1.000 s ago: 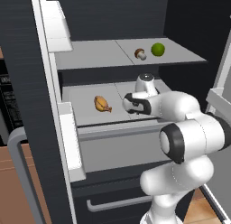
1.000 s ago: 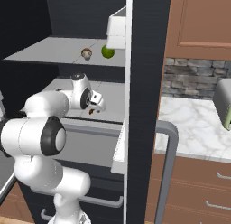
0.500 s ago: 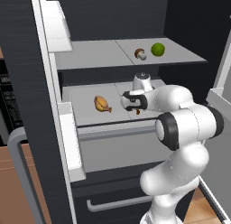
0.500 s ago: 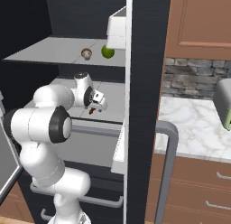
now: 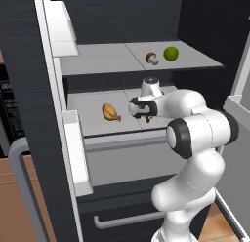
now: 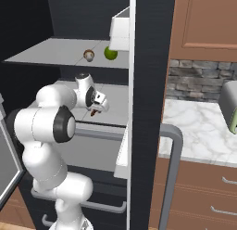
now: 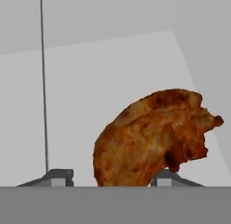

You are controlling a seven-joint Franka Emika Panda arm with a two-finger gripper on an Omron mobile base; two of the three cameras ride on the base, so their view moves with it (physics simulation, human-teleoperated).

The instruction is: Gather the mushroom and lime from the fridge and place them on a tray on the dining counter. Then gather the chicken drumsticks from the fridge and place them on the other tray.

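On the fridge's (image 5: 44, 138) middle shelf (image 5: 97, 124), the gripper (image 7: 106, 175) is straddling one drumstick (image 7: 149, 137), fingers parted either side; contact unclear. Another drumstick (image 5: 111, 112) is lying nearby.

— What has moved since a second ago?
— The claw (image 7: 106, 179) has gone further in over the lower fridge shelf (image 5: 97, 126), down onto the right-hand drumstick (image 7: 151, 139).
— And its jaws?
— They have narrowed around that drumstick, which sits between the fingertips (image 7: 58, 177).
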